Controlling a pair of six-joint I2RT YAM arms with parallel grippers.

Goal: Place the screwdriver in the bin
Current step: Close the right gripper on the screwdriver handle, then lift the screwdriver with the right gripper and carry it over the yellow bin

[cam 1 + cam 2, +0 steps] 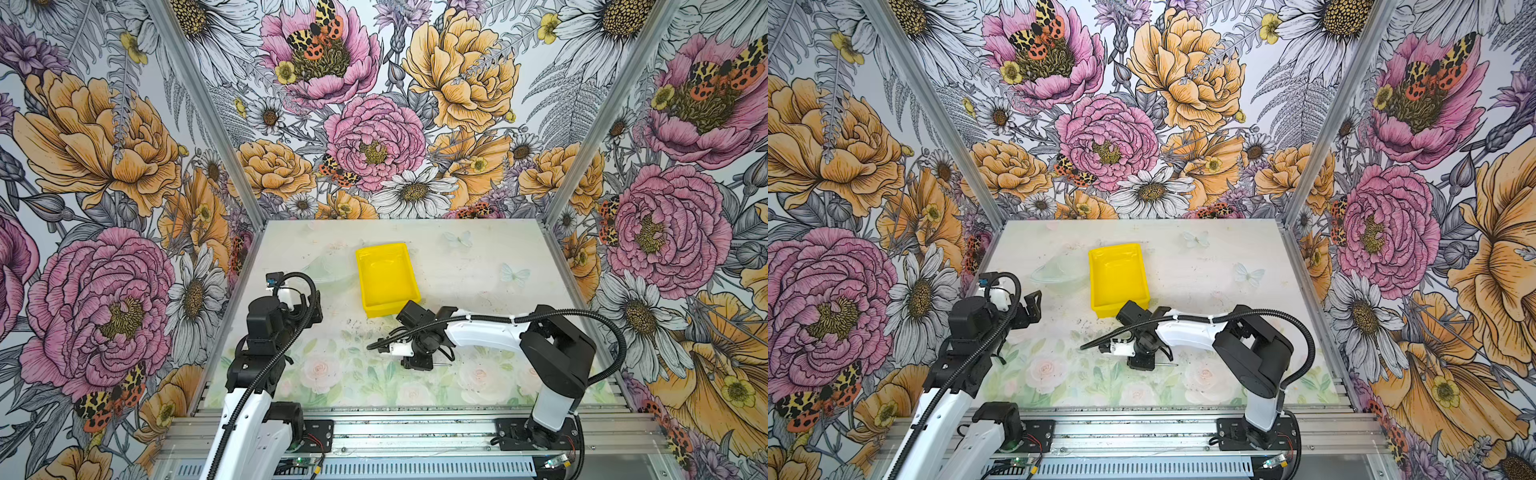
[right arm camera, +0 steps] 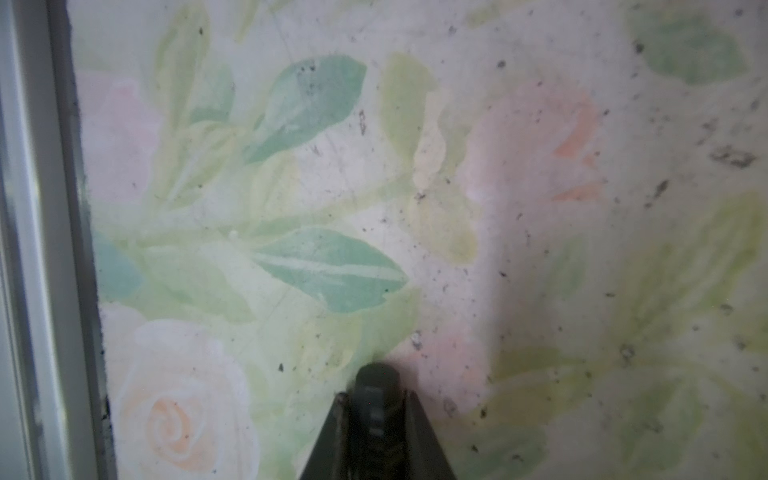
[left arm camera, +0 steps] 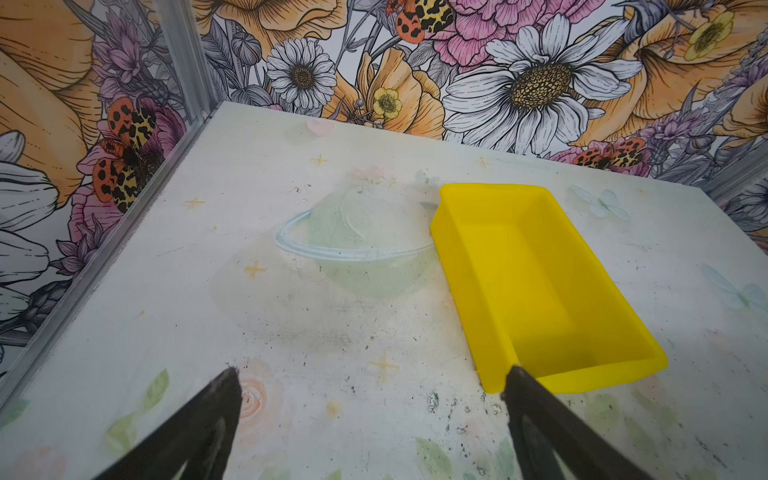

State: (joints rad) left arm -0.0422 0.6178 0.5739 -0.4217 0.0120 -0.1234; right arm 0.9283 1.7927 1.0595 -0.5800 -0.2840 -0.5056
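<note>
The yellow bin [image 1: 386, 278] [image 1: 1118, 276] [image 3: 536, 274] lies empty at mid-table. Just in front of its near end, my right gripper [image 1: 417, 362] [image 1: 1142, 363] [image 2: 377, 395] is down at the table, pointing at the mat. It is shut on the screwdriver's black handle [image 2: 376, 401]. The thin silver shaft [image 1: 443, 365] [image 1: 1168, 365] sticks out to the right of the fingers in both top views. My left gripper [image 1: 313, 305] [image 1: 1032, 305] [image 3: 372, 374] hovers open and empty to the left of the bin's near corner.
Patterned walls with aluminium posts [image 1: 559, 208] close in the back and both sides of the table. An aluminium rail [image 1: 415, 424] runs along the front edge, and it also shows close by as a grey rail [image 2: 37, 249] in the right wrist view.
</note>
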